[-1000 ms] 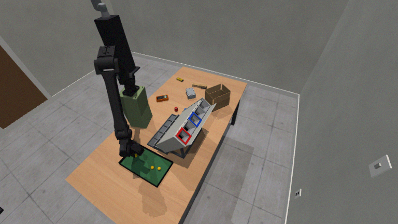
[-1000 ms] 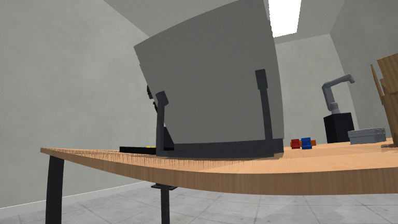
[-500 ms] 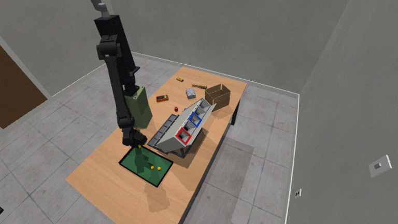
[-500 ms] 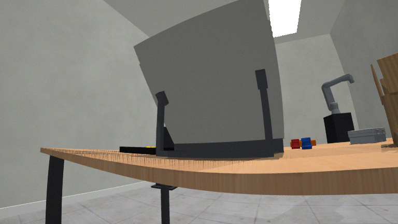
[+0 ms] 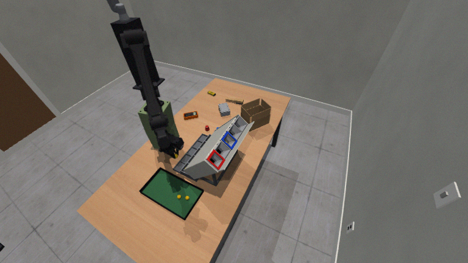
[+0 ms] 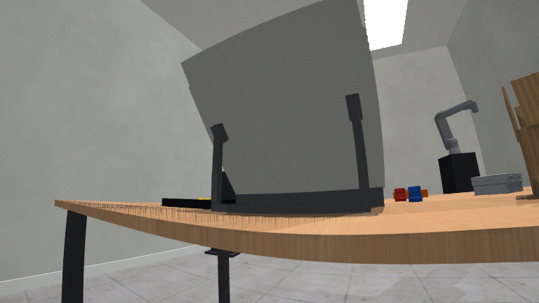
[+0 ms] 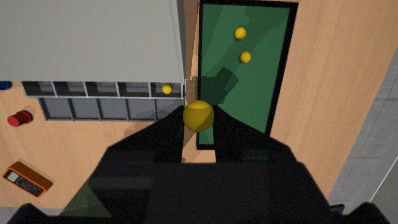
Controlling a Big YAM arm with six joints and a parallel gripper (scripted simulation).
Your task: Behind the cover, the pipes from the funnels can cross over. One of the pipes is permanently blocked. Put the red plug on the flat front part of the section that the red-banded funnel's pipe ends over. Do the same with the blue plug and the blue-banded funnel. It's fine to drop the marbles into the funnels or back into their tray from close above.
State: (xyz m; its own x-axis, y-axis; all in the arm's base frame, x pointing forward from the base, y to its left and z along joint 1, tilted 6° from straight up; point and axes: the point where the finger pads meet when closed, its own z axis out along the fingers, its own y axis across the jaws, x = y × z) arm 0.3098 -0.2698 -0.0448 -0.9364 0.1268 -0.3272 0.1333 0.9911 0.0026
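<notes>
My gripper (image 5: 175, 152) (image 7: 198, 111) is shut on a yellow marble (image 7: 198, 113). It hangs over the table between the green marble tray (image 5: 156, 191) (image 7: 272, 75) and the near end of the funnel rig. Two marbles (image 5: 178, 196) (image 5: 187, 197) (image 7: 240, 33) (image 7: 245, 57) lie in the tray. Another marble (image 7: 167, 89) lies in the end section nearest the tray. The grey cover (image 5: 209, 150) (image 7: 90, 40) (image 6: 293, 113) carries the red-banded funnel (image 5: 215, 159) and the blue-banded funnel (image 5: 228, 139). The red plug (image 5: 206, 128) (image 7: 20, 119) (image 6: 400, 194) and blue plug (image 7: 4, 85) (image 6: 415, 193) stand on the table beyond the flat front sections (image 7: 112, 108).
An orange multimeter (image 5: 190, 114) (image 7: 27, 179), a grey case (image 5: 223, 109) (image 6: 496, 183), a cardboard box (image 5: 256, 112) and a small yellow item (image 5: 211, 93) lie at the table's far end. The arm's olive base (image 5: 170, 114) stands at the table's left edge.
</notes>
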